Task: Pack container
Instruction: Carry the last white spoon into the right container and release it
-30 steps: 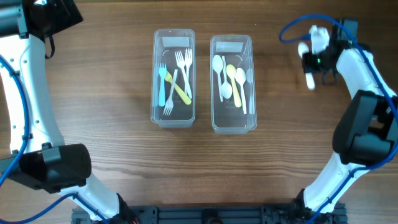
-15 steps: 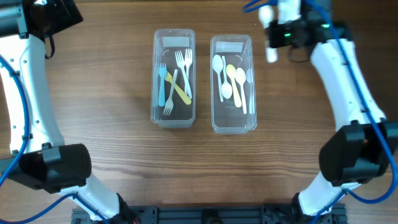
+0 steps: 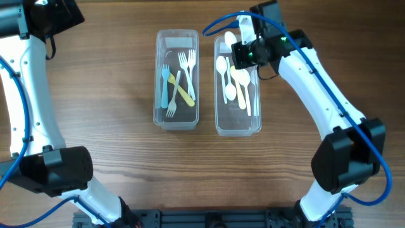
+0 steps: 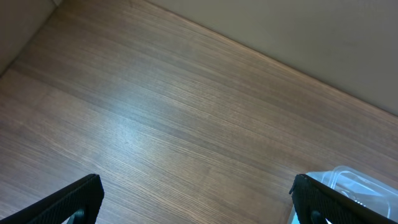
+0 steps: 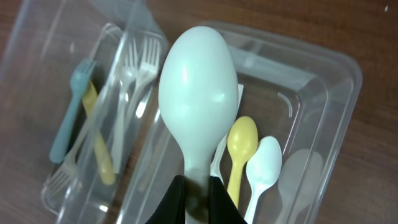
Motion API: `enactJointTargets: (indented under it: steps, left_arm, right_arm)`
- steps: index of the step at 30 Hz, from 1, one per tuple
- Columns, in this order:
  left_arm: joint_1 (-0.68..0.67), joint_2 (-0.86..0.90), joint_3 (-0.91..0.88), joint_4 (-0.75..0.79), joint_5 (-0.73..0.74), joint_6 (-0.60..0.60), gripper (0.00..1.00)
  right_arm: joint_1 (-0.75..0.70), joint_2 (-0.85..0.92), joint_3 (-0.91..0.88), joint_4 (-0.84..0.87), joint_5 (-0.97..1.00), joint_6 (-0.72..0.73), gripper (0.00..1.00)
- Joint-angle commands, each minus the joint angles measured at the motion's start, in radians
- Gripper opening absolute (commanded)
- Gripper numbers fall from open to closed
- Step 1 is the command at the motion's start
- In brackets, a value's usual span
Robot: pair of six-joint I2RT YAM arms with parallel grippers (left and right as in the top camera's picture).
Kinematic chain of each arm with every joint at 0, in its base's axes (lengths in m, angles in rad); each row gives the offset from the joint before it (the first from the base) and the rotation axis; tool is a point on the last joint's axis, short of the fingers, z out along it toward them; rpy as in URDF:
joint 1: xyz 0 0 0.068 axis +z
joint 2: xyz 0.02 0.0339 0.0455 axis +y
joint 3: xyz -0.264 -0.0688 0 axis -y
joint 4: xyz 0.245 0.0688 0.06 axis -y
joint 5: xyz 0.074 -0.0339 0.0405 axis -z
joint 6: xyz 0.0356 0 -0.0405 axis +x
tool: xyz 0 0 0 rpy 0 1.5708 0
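White plastic spoon (image 5: 199, 93) is off the tabletop (image 3: 114, 171), gripped by its handle in the right tool (image 5: 198, 200). The jaws are clenched on the stem a short way below the bowl. The spoon hangs over the far end of the spoon container (image 3: 238, 132), the right-hand one of two clear tubs standing side by side near the middle of the tabletop, towards its far edge. That tub already holds several white spoons and a yellow spoon (image 5: 241, 140). The fork container (image 3: 176, 125) just beside it, on the side of the left edge, holds white, yellow and blue forks.

By its look the spoon is very light, stiff and glossy. The thin handle is the sensible place to hold it, since the rounded bowl would squirt out of flat pads. Even so, a narrow smooth stem can twist in the grip, and so light a piece may bounce or skate when let go, so a low release inside the walls seems wise. The tub looks thin-walled and light, and a nudge could slide it.

The left tool (image 4: 199, 200) is released, its fingers wide apart and empty, above bare wood near the far left corner.
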State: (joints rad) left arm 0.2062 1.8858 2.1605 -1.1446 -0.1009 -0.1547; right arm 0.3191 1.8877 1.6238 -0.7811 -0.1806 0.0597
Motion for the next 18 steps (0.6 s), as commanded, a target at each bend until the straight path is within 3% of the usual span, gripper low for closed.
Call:
enactJointTargets:
  steps: [1,5,6,10,15,18]
  left_arm:
    - [0.006,-0.004,0.000,0.003,-0.005,0.016,1.00]
    - [0.006,-0.004,0.000,0.003,-0.005,0.016,1.00]
    - [0.006,-0.004,0.000,0.003,-0.005,0.016,1.00]
    - [0.006,-0.004,0.000,0.003,-0.005,0.016,1.00]
    - [0.006,-0.004,0.000,0.003,-0.005,0.016,1.00]
    - [0.006,-0.004,0.000,0.003,-0.005,0.016,1.00]
  right_arm:
    - [0.001,0.042,-0.038,0.004,0.027,0.026,0.04]
    - [0.001,0.047,-0.047,0.027,0.027,0.017,0.05]
    - [0.001,0.047,-0.047,0.039,0.027,0.017,0.11]
    - [0.000,0.047,-0.047,0.083,0.027,0.017,0.72]
    - [-0.002,0.046,-0.006,0.157,0.026,0.001,1.00]
    - [-0.006,0.046,0.043,0.171,0.025,-0.043,1.00]
